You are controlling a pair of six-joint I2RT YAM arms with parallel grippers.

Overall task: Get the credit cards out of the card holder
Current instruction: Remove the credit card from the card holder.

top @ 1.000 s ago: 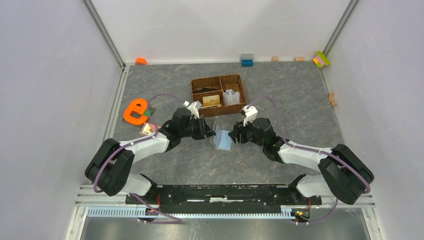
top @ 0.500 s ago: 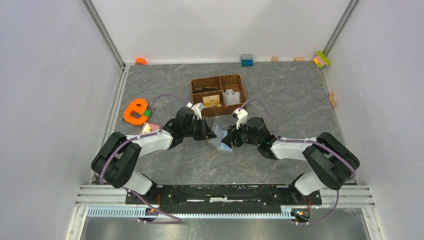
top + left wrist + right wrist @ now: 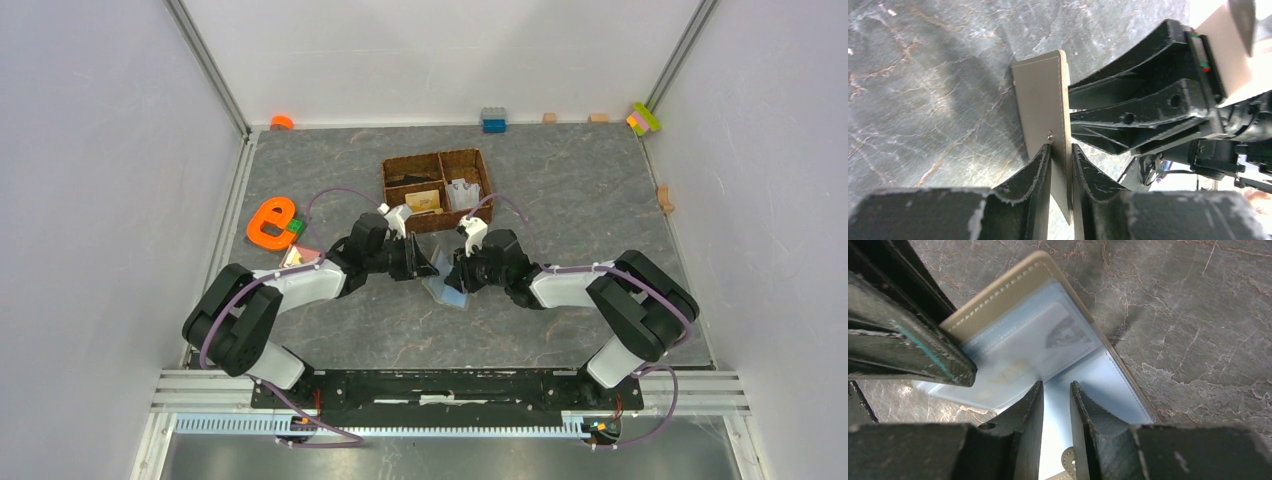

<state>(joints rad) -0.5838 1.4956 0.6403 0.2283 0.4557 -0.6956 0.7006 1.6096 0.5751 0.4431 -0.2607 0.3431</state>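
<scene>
The left pincer [image 3: 1060, 150] is nearly closed, its two fingers clamped on a thin olive-grey flap of the holder [image 3: 1040, 95]. The flap stands on edge and runs straight out ahead of the tips. Just past the flap, facing it, is the right pincer [image 3: 1056, 387]. Its jaws stand a narrow slit apart with pale blue lining showing in the gap; whether they pinch anything I cannot tell. Ahead of the right tips is the inner side of the raised flap, with a card [image 3: 1033, 347] inside a clear sleeve, faint print showing through. Beyond both pincers, well apart from them, sits a brown basket [image 3: 437, 158].
</scene>
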